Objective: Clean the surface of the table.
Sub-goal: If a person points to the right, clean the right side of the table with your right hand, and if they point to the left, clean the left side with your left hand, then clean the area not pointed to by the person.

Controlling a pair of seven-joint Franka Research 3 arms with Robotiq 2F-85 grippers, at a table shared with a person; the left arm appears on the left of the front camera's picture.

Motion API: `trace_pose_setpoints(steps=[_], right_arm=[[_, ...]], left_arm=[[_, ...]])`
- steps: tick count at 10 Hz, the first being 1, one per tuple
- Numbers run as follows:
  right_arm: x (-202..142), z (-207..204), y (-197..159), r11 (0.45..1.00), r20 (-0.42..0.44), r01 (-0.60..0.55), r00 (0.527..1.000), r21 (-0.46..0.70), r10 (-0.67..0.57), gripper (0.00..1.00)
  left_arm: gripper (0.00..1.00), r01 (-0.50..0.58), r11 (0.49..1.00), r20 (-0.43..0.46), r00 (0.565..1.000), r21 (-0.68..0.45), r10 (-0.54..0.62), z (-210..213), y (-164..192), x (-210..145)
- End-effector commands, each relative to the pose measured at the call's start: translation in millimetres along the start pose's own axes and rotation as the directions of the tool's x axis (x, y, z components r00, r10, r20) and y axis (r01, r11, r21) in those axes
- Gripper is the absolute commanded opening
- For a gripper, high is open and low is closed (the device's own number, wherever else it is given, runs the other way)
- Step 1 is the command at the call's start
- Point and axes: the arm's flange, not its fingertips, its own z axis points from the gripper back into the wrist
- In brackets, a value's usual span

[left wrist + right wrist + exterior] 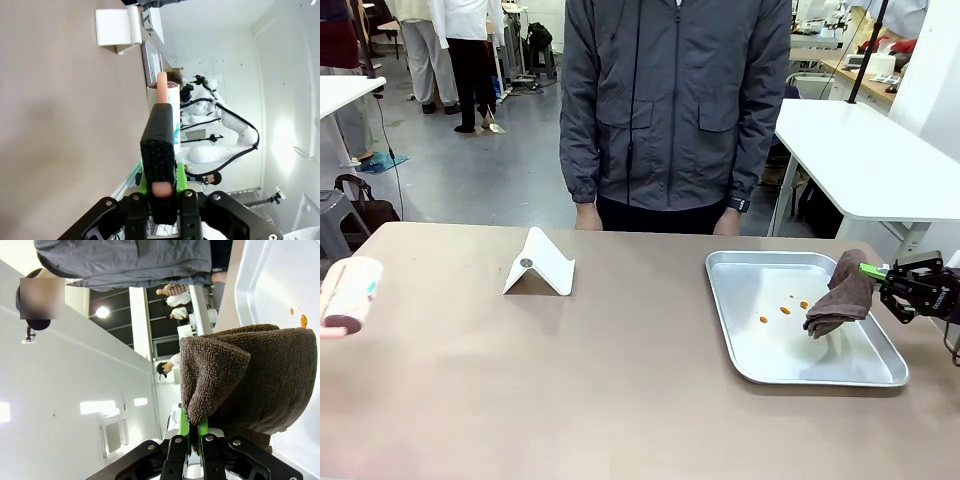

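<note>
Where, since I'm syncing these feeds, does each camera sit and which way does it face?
Front: fixed on the robot's side, facing the person across the table; right end effector shows.
Left wrist: on the left arm, looking along the left end effector, shut on a lint roller.
Right wrist: on the right arm, looking past the right end effector's brown cloth at the tray.
Shared: front and right wrist show the tray's orange spots.

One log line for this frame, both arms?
left gripper: shut on lint roller, left edge of table | right gripper: shut on brown cloth over tray | tray: orange spots
</note>
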Motion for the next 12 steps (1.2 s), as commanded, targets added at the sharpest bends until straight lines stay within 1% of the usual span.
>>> trace_pose_setpoints(steps=[1, 2, 3, 12], right_arm=[[-1, -2, 7, 1.0, -0.001, 0.012, 1.0, -0.014, -0.012, 0.0], [-1, -2, 7, 1.0, -0.001, 0.012, 1.0, -0.014, -0.012, 0.0], [-1, -2, 7, 1.0, -0.001, 0.012, 1.0, -0.014, -0.012, 0.0], [-1, -2, 7, 1.0, -0.001, 0.012, 1.0, -0.014, -0.012, 0.0]], left_arm=[[0.22, 0.021, 0.999, -0.023, 1.0, -0.035, -0.022, 20, 10, -2], [0.22, 0.001, 0.998, -0.038, 0.999, -0.065, -0.004, 24, 17, 4], [0.22, -0.01, 1.0, -0.002, 1.0, -0.006, 0.01, 11, 6, -10], [0.22, -0.01, 1.0, -0.002, 1.0, -0.006, 0.01, 11, 6, -10]])
